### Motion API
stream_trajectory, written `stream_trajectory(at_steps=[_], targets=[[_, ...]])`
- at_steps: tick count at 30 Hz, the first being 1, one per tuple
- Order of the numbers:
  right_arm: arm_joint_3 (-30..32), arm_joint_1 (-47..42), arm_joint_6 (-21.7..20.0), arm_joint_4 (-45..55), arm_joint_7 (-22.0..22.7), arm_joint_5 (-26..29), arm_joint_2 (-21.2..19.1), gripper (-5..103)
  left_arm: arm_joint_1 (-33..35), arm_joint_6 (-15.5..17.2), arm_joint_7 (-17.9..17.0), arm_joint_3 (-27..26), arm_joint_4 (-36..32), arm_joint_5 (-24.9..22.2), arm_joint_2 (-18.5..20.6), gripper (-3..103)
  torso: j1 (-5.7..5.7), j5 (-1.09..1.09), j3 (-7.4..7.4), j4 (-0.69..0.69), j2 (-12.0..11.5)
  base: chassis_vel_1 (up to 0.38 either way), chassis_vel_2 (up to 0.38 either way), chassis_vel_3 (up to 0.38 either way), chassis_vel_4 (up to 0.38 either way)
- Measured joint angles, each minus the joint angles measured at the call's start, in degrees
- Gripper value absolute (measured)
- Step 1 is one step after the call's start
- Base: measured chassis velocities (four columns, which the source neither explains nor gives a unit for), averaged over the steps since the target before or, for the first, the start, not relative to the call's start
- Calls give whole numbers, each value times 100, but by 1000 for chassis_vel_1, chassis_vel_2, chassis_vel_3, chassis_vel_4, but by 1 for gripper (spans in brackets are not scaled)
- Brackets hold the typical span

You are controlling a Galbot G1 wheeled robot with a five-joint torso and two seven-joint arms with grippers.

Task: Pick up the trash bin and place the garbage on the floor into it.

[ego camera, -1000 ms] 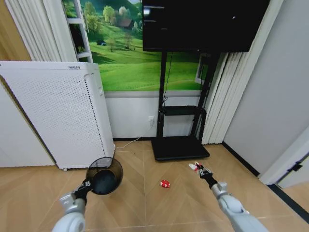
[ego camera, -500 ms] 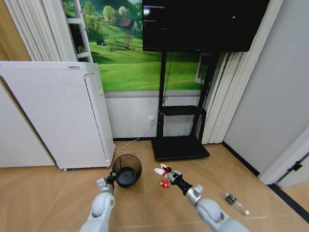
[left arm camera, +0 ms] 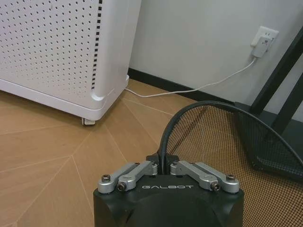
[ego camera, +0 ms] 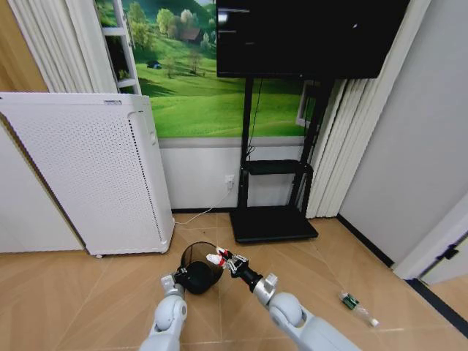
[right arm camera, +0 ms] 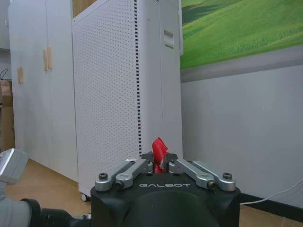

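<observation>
Held the trash bin (ego camera: pixel 198 267) by its rim in the clenched left gripper (ego camera: pixel 180 277); right gripper (ego camera: pixel 225 261) pinched the wrapper (ego camera: pixel 215 259) over its mouth. Next, probably: release cleanly inside.

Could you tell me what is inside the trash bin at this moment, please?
The trash bin, gripped at its rim by the left gripper, shows only dark mesh inside. The right gripper holds the red-and-white wrapper at its mouth, covering part of the interior.
</observation>
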Motion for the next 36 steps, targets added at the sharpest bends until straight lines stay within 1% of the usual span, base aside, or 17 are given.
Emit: stream_trajectory(at_steps=[5,9,11,14,15,18,19,22,23,24,26,27,28,31,32,34,36], targets=[[-175,159,-1,-181,70,-9,388,10,115,16,-14,28,-64,67,-74,6,0,0,0,1,0,0,0,0,0],[-233,220,-32,-228,187,-26,535,10,161,16,-14,17,-87,81,-72,6,0,1,0,1,0,0,0,0,0],[-239,238,-46,-263,220,-38,567,7,194,22,-24,14,-144,61,-65,6,0,0,0,1,0,0,0,0,0],[-239,258,-56,-334,258,-57,635,22,268,60,-55,-1,-309,-40,-42,6,0,0,0,0,1,0,0,0,0],[-239,258,-56,-334,258,-57,635,22,268,60,-55,-1,-309,-40,-42,6,0,0,0,0,1,0,0,0,0],[-223,274,-58,-420,272,-72,692,38,315,81,-69,-40,-399,-136,-28,6,0,0,0,1,1,0,0,0,0],[-223,274,-58,-420,272,-72,692,38,315,81,-69,-40,-399,-136,-28,6,0,0,0,1,1,0,0,0,0],[-127,251,-43,-500,349,-144,763,55,300,80,-70,-70,-366,-163,-50,6,0,1,0,1,1,0,0,0,0],[-127,251,-43,-500,349,-144,763,55,300,80,-70,-70,-366,-163,-50,6,0,1,0,1,1,0,0,0,0],[-91,238,-27,-516,359,-170,767,61,290,80,-71,-67,-358,-167,-69,6,0,1,0,1,1,0,0,0,0],[-71,233,-10,-527,357,-181,750,61,285,82,-73,-59,-357,-173,-81,6,0,1,0,0,1,0,0,0,0],[-22,236,18,-546,333,-179,705,71,267,95,-89,-35,-364,-182,-110,6,0,0,0,0,1,0,0,0,0],[-6,241,22,-551,329,-171,693,71,260,101,-92,-25,-373,-187,-121,6,0,1,0,0,1,0,0,0,0],[67,303,30,-565,320,-118,649,88,248,105,-98,-22,-396,-194,-128,6,0,1,0,0,1,0,0,0,0],[67,303,30,-565,320,-118,649,88,248,105,-98,-22,-396,-194,-128,6,0,1,0,0,1,0,0,0,0],[89,333,31,-570,319,-91,636,97,281,106,-98,-42,-433,-196,-129,6,0,1,0,0,1,0,0,0,0],[95,341,31,-571,320,-86,638,99,310,106,-99,-63,-461,-197,-129,6,0,1,0,0,1,0,0,0,0]])
